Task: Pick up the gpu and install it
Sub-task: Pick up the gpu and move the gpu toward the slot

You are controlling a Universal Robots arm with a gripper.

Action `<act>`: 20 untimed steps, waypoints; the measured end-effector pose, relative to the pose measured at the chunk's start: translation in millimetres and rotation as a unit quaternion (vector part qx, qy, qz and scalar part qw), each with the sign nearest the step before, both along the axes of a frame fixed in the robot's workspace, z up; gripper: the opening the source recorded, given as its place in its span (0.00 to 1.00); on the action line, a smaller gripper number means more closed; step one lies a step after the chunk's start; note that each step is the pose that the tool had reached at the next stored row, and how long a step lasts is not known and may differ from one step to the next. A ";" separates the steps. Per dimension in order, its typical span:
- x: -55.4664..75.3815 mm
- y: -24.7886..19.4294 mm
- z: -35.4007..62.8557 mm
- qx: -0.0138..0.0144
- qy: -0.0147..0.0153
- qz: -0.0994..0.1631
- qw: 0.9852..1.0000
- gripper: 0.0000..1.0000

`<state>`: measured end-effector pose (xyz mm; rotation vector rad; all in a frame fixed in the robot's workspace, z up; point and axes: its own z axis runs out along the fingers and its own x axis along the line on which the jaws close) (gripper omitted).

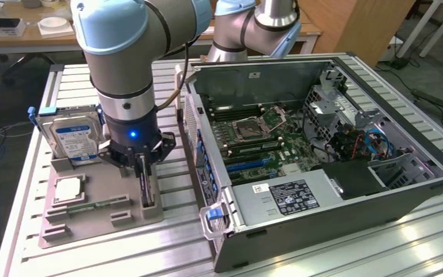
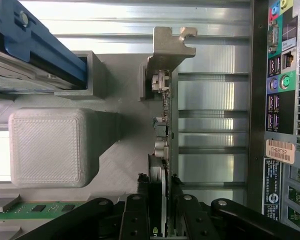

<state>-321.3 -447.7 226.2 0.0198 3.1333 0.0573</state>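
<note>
The gpu (image 1: pixel 147 187) is a thin black card standing on its edge in a slot of the grey holder tray (image 1: pixel 121 222), left of the open computer case (image 1: pixel 406 190) in the exterior view. My gripper (image 1: pixel 143 168) is lowered straight over it. In the wrist view the gpu (image 2: pixel 162 125) runs away from me, with its silver-grey bracket (image 2: pixel 171 46) at the far end. My gripper (image 2: pixel 160 182) straddles the card's near end. Its black fingers (image 2: pixel 144 184) stand close on either side with the jaws narrowed, and the card still sits in its slot.
On the tray are a hard drive (image 1: pixel 71 138) in a blue bracket, a square silver chip (image 1: pixel 67 189) and a green memory stick (image 1: pixel 90 205). The case's motherboard (image 1: pixel 260 144) lies exposed. Its rear port panel (image 2: pixel 285 100) stands close beside the card.
</note>
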 end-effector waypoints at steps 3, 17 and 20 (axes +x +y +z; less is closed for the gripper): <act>0.0 0.0 0.0 0.000 0.000 0.000 1.000 0.26; 0.0 0.0 -0.1 0.001 0.000 0.000 1.000 0.26; 0.0 0.0 0.3 0.004 0.000 0.000 1.000 0.26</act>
